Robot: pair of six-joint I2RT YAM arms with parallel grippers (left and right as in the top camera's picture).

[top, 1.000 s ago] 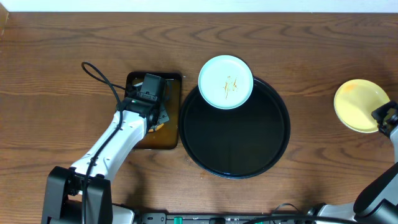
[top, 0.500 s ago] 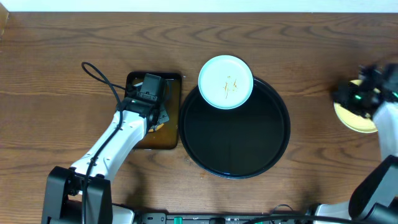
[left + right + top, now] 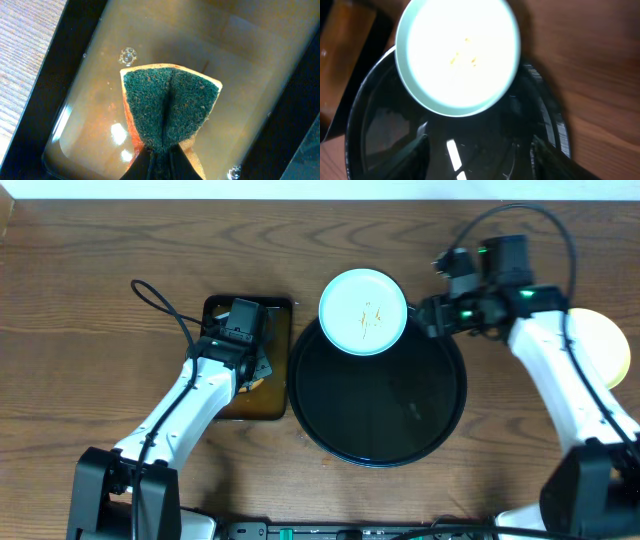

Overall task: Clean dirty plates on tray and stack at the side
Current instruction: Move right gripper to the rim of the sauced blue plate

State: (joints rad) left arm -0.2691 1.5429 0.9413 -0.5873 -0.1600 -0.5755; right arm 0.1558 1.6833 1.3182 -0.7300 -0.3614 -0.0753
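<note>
A pale mint-blue plate [image 3: 363, 311] with orange sauce squiggles rests on the far rim of the round black tray [image 3: 378, 442]; it also shows in the right wrist view [image 3: 457, 55]. A pale yellow plate [image 3: 612, 340] lies at the right table edge, partly hidden by my right arm. My right gripper [image 3: 432, 316] is open and empty, just right of the mint plate; its fingers [image 3: 477, 157] hang over the tray [image 3: 385, 130]. My left gripper [image 3: 256, 366] is shut on a green-topped sponge [image 3: 167, 112] over the rectangular tray. A third plate is not in view.
A small rectangular dark tray [image 3: 246, 402] holding brownish liquid [image 3: 250, 75] sits left of the round tray. A black cable [image 3: 160, 302] on my left arm loops beside it above the wooden table.
My right arm has swung from the yellow plate at the right edge leftward to the mint plate on the tray. The left arm has not moved.
</note>
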